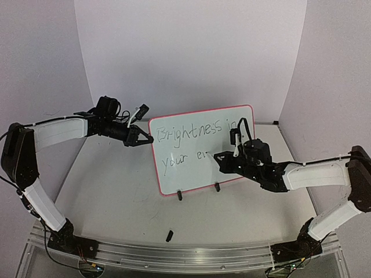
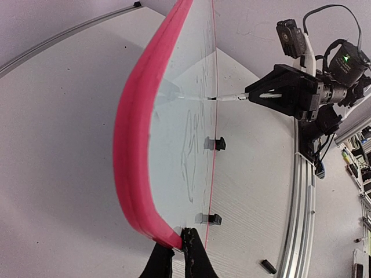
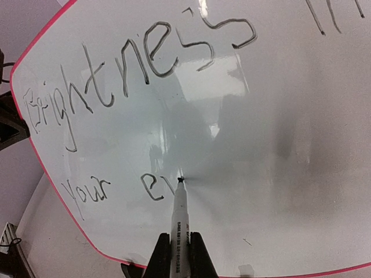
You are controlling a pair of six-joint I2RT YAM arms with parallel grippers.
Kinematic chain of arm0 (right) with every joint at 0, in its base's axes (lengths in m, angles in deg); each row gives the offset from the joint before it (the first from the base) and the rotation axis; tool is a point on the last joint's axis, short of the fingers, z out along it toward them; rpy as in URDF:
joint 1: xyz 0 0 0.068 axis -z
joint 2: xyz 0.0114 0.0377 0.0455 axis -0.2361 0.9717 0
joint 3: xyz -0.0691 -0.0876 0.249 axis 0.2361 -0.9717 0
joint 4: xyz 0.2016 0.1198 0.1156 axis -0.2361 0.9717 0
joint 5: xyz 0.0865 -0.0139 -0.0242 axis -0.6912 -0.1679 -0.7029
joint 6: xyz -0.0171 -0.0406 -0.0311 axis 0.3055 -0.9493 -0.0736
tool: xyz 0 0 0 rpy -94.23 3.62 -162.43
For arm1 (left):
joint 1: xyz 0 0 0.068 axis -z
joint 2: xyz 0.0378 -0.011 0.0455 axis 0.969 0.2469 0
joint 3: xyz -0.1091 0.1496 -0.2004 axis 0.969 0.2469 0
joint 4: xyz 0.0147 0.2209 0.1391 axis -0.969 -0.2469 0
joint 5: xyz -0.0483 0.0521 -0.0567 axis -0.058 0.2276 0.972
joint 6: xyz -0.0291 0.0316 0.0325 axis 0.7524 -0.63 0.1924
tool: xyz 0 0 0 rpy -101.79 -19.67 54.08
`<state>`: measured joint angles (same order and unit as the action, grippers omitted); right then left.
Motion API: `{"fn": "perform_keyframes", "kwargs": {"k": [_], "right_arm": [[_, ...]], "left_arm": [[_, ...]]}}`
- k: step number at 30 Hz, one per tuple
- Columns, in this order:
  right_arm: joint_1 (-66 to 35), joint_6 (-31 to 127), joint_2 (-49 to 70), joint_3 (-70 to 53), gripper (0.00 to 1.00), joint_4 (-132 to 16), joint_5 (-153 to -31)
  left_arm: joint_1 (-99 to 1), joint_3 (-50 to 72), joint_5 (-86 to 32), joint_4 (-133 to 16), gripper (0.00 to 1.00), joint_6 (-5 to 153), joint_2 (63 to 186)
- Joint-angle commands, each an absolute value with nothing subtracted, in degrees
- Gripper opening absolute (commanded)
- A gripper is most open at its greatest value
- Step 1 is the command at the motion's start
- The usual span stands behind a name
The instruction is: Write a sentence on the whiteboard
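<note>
I've got the whiteboard [image 1: 194,174] standing upright mid-table on its long edge, glossy white with a thin pink-red rounded frame, tilted a little in the top view. The sentence [image 3: 145,63] reads "Brightness in" along the top line in thin dark marker strokes. Below it sits "your", then an "e" and a small v-shaped stroke beside it. The marker [image 3: 178,217] tip is touching the board right at that last stroke. It has a slim white barrel and a black nib, and the print on it is too small for me to read. My right gripper [image 3: 179,242] is pinching that barrel, black fingers pressed in on both sides. On the far side, my left gripper [image 2: 177,246] is clamped on the board's pink frame at its left edge, fingers tight together over the rim. Two small black clip feet [image 1: 180,195] sit under the bottom edge. The table [image 1: 110,191] is a pale matte surface. A small black piece [image 1: 169,235] lies near the ribbed aluminium rail [image 1: 185,255] at the front.
</note>
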<state>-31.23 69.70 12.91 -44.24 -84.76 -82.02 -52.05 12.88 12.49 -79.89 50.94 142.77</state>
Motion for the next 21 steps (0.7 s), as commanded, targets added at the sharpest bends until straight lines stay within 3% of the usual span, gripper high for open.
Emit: {"fn": "perform_keyframes", "kwargs": {"k": [1, 21], "right_arm": [[-30.9, 68.9, 13.8, -42.4, 0.00, -85.2, -81.6], [-34.2, 72.9, 16.2, -46.5, 0.00, -83.7, -86.5]], "left_arm": [[-51.0, 12.9, 7.4, -82.8, 0.00, 43.6, 143.6], [-51.0, 12.8, 7.5, -82.8, 0.00, 43.6, 143.7]]}}
